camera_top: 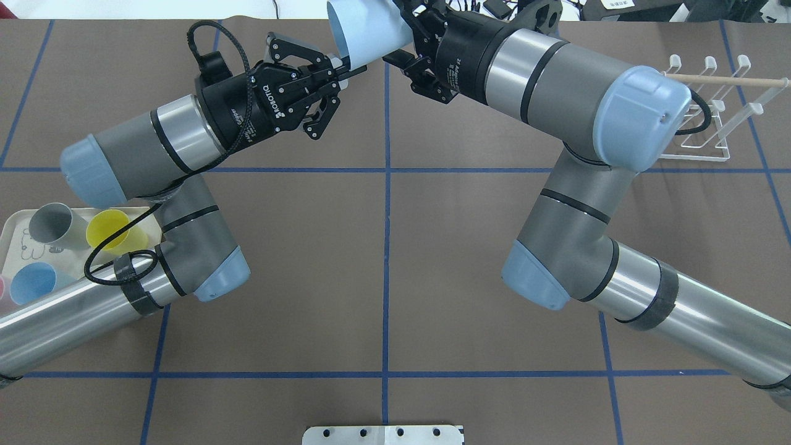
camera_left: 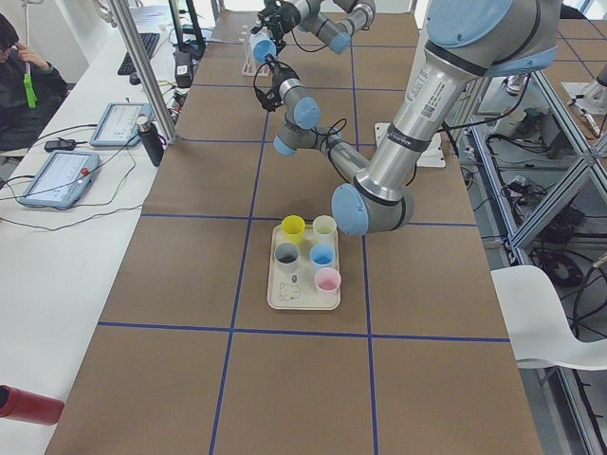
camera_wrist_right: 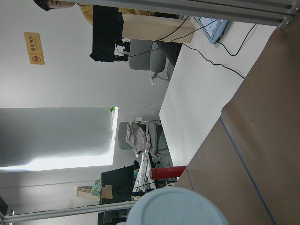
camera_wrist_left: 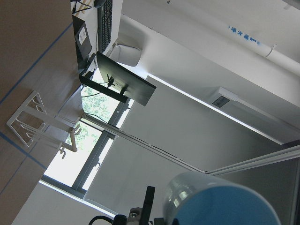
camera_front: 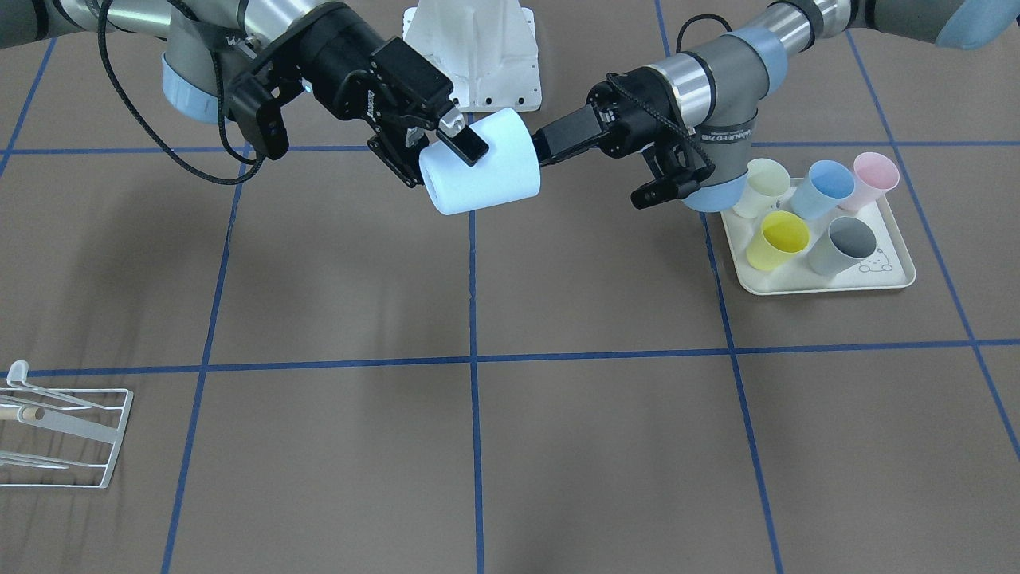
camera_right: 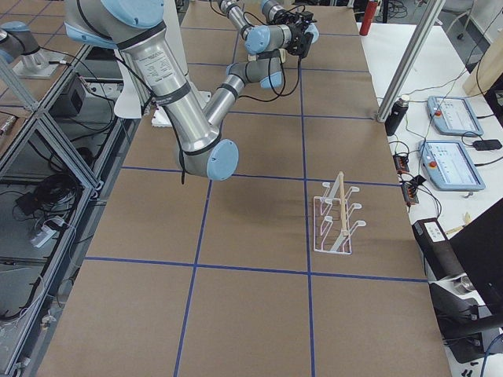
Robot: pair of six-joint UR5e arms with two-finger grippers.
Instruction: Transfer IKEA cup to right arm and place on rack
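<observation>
The pale blue IKEA cup [camera_front: 486,171] hangs on its side above the table's far middle, between both arms. My left gripper [camera_front: 543,150] is shut on the cup's rim, pinching the wall; its wrist view looks into the blue opening [camera_wrist_left: 225,206]. My right gripper [camera_front: 450,163] straddles the base end with one pad [camera_front: 467,145] lying on the wall, still open. The right wrist view shows the cup's base [camera_wrist_right: 176,208]. From overhead the cup [camera_top: 364,34] sits between the left gripper [camera_top: 353,68] and the right gripper [camera_top: 405,37]. The white wire rack [camera_top: 710,105] stands far off on the right arm's side, with nothing on it.
A cream tray [camera_front: 829,283] with several coloured cups stands under the left arm's elbow. A white mounting plate [camera_front: 478,56] lies at the robot's base. The rack [camera_front: 64,434] is near the operators' edge. A person [camera_left: 19,66] sits at the side desk with tablets.
</observation>
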